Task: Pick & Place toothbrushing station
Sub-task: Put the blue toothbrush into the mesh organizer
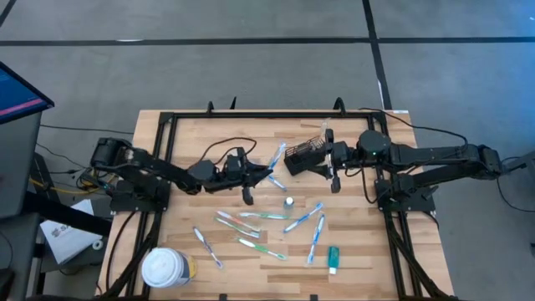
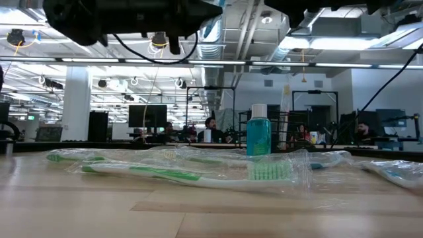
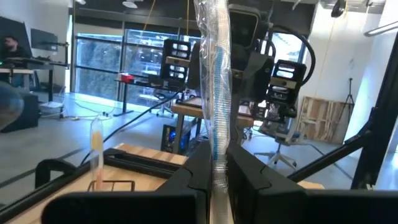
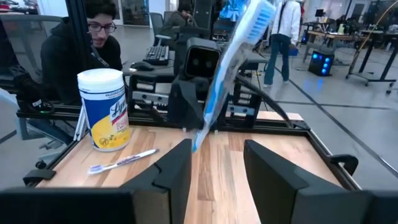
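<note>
The black wire-mesh caddy (image 1: 306, 149) stands on the table near its far edge, with a pale toothbrush (image 1: 326, 131) upright in it. My left gripper (image 1: 266, 174) hovers left of it, shut on a blue toothbrush in a clear wrapper (image 3: 216, 81). My right gripper (image 4: 214, 168) is open and level, just near of the caddy and facing the left gripper, with nothing between its fingers. Several wrapped toothbrushes (image 1: 259, 221), a small teal bottle (image 2: 258, 129) and a teal tube (image 1: 333, 257) lie or stand on the near half of the table. My left gripper pinches the blue toothbrush's handle (image 3: 217, 171) between its two fingers, wrapper and all. The fingers come about level from the table's left and lie across the brush. The brush stands nearly upright, clear of the table, its bristle head (image 4: 255, 18) on top, tilted a little.
A white-lidded yellow tub (image 1: 167, 267) stands at the near left corner. A black frame rail (image 1: 276, 114) runs along the table's far edge. A person (image 4: 93, 43) sits beyond the table's left side. Bare wood shows between the caddy and the loose brushes.
</note>
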Robot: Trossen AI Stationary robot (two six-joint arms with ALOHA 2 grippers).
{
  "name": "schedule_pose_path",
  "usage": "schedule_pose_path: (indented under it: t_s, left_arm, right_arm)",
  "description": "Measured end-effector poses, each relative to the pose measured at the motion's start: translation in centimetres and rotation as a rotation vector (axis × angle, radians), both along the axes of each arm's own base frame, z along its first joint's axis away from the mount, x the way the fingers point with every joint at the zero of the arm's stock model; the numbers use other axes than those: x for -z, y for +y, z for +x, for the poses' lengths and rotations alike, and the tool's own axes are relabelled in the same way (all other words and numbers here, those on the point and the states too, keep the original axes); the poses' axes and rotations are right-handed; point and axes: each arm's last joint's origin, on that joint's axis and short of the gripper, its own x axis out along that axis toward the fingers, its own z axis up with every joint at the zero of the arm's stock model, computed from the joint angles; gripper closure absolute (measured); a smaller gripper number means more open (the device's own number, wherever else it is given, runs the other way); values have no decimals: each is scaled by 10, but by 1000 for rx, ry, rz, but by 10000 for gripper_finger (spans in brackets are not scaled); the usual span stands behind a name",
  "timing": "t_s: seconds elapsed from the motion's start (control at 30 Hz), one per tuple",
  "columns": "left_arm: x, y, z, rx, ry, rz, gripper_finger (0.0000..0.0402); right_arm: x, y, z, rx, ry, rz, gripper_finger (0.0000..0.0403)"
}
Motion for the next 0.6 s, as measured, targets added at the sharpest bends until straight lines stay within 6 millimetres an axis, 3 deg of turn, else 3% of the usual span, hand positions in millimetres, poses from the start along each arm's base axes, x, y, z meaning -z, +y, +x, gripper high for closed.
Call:
schedule_pose_path:
  t_s: [0.37, 0.6]
  left_arm:
    - [6, -7, 49, 38, 15, 126, 385]
    - [9, -3, 54, 16, 24, 129, 385]
  right_arm:
    - [0, 0, 0, 0, -3, -2, 265]
    - [-1, 0, 0, -4, -8, -3, 262]
